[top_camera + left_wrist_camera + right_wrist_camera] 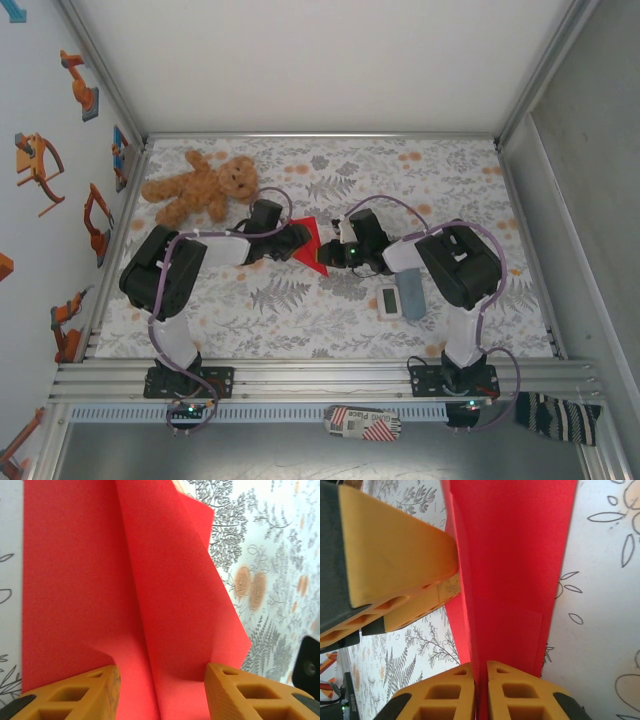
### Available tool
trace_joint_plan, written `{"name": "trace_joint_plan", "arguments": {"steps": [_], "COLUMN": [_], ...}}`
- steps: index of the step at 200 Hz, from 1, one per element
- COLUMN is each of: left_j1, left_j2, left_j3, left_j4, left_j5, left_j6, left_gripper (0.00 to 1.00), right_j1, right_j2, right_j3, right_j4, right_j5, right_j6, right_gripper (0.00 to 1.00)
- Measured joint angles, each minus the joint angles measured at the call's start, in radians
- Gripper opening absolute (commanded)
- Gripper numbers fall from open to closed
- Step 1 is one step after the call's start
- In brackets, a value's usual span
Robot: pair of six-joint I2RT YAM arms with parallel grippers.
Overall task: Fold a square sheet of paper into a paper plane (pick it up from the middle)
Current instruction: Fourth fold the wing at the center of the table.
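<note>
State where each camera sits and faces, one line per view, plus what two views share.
Top external: above and behind the bases, looking down on the table; left arm, right arm, teddy bear, red paper.
Left wrist: on the left arm, looking along its open jaws over the red paper.
Right wrist: on the right arm, looking along its jaws, shut on the red paper.
Shared: all three show the red paper.

Far right, the desk [455,180] is free. A teddy bear [205,185] blocks its far left corner, a timer [388,299] its near right.

Black-white arms [160,272], purple cables [151,322], orange fingers [75,696]
</note>
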Motion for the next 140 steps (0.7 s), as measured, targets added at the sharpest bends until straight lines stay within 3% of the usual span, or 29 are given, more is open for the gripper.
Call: {"name": "trace_joint_plan", "arguments": {"steps": [88, 140], "left_j1": [-0.018, -0.018], "left_j2": [0.06, 0.08], "left_j3": [0.172, 0.219], "left_j4": [-0.27, -0.335], "left_j5": [-0.061, -0.06], "left_j6": [0.013, 0.013], "left_gripper": [0.52, 0.54], "right_j1": [-0.017, -0.017], "right_j2": [-0.021, -0.021], "right_j3": [-0.031, -0.031], "right_j4": [0.014, 0.01], "right_j5": [-0.022, -0.029], "right_j6": [-0.019, -0.026], "right_gripper": [0.19, 0.18]}}
